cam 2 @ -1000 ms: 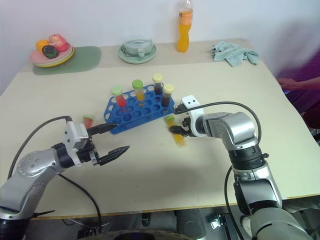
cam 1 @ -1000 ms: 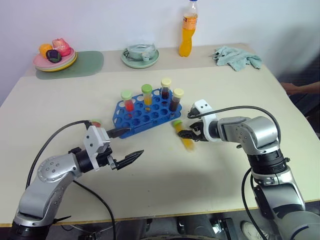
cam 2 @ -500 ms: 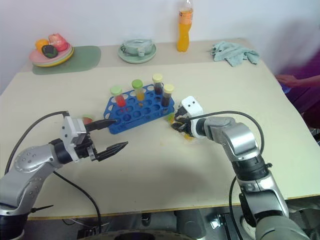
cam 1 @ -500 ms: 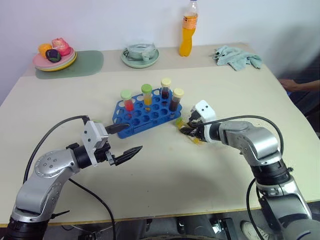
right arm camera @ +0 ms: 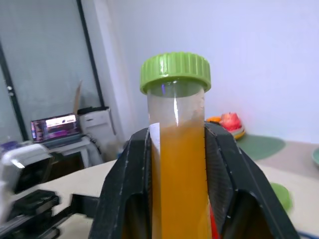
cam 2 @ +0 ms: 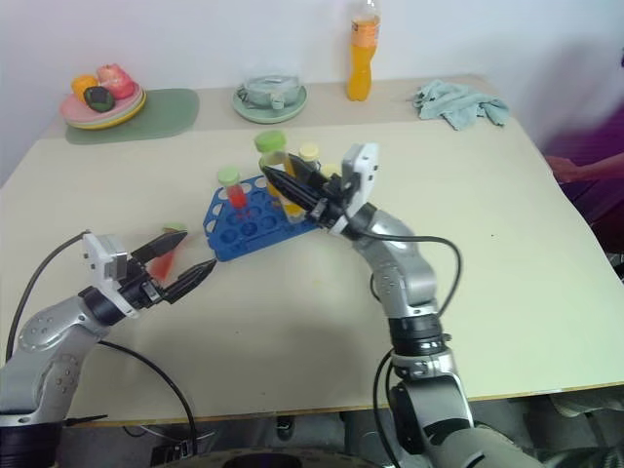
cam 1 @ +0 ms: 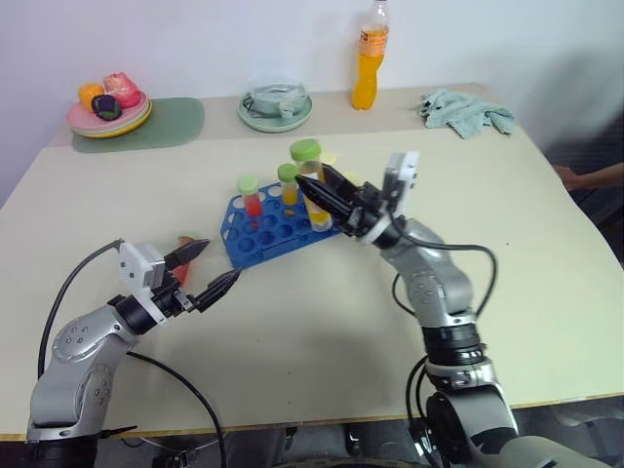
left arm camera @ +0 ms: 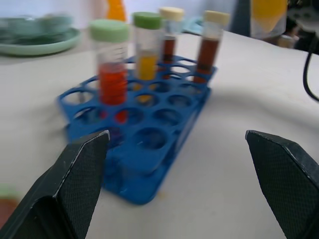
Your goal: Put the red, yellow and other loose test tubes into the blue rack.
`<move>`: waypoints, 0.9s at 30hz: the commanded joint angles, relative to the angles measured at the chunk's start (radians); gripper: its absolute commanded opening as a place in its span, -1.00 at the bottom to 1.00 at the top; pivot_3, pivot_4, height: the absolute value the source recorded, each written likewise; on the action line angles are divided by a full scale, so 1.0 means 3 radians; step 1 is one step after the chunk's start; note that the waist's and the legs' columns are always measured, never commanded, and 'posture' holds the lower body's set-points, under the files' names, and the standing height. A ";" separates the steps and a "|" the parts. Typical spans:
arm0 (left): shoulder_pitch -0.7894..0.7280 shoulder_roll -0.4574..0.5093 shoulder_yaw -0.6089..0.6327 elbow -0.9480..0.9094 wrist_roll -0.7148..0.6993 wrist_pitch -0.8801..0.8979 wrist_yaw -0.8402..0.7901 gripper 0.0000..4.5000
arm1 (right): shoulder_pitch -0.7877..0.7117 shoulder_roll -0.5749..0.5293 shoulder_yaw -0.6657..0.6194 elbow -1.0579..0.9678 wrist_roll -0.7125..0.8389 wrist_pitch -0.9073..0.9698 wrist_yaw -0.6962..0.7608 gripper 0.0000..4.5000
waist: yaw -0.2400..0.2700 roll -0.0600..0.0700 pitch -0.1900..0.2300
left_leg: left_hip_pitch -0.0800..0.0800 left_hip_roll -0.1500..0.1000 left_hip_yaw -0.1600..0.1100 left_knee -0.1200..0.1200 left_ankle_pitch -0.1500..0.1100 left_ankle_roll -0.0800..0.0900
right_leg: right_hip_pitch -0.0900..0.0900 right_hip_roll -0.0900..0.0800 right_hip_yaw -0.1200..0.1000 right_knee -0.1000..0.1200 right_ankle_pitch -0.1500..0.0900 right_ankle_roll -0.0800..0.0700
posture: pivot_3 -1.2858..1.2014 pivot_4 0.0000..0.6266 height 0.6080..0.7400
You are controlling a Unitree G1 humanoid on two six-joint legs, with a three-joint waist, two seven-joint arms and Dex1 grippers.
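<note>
Left eye view: the blue rack (cam 1: 278,226) sits near the middle of the table (cam 1: 546,292), and it serves as the landmark here. Four capped tubes stand upright in its far rows; in the left wrist view they read as a red tube with pale green cap (left arm camera: 111,64), a yellow tube with green cap (left arm camera: 147,50), and two dark brown tubes with cream caps (left arm camera: 209,42).

The right pincer (cam 1: 320,187) hangs above the rack's far right corner, its two black fingers clamped tight on a yellow tube with a bright green cap (cam 1: 309,180), held upright and clear of the holes. The right wrist view shows the fingers (right arm camera: 127,184) pressing both sides of that tube (right arm camera: 177,149).

The left pincer (cam 1: 210,268) is just to the left of the rack's near corner, fingers spread wide with nothing between them. A red loose tube (cam 1: 182,265) lies on the table beside it, left of the rack.

Well behind the rack stand an orange bottle (cam 1: 366,58), a green dish (cam 1: 276,105), a fruit plate (cam 1: 109,109) and a crumpled cloth (cam 1: 466,110).
</note>
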 commanded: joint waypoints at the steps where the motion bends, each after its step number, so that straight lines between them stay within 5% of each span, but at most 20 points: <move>1: 0.0005 -0.0028 0.0155 0.0013 -0.0005 -0.0192 0.0020 1.00 | -0.0157 0.0217 -0.0032 0.0427 -0.0115 -0.0655 -0.0022 -0.64 | -0.0002 0.0000 0.0000 | 0.0003 0.0000 0.0000 0.0000 0.0000 0.0000 | 0.0000 0.0000 0.0000 0.0000 0.0000 0.0000 | 0.03 -0.52 1.00; 10: 0.0133 -0.0038 0.0345 0.0050 -0.0008 -0.0367 0.0109 1.00 | -0.0555 0.0451 -0.0179 0.1754 -0.0243 -0.1681 0.0077 -0.64 | -0.0018 0.0001 0.0000 | 0.0017 0.0000 0.0000 -0.0007 0.0000 -0.0003 | 0.0002 0.0002 0.0001 0.0004 0.0000 -0.0001 | 0.03 -0.52 1.00; 27: 0.0185 0.0071 0.0543 -0.0285 -0.0181 -0.0157 0.0314 1.00 | -0.1038 0.0484 -0.0442 0.3155 -0.0334 -0.2356 0.0209 -0.64 | -0.0028 0.0001 0.0000 | 0.0022 0.0000 0.0000 -0.0007 0.0001 -0.0004 | 0.0004 0.0003 0.0002 0.0008 0.0000 -0.0001 | 0.03 -0.52 1.00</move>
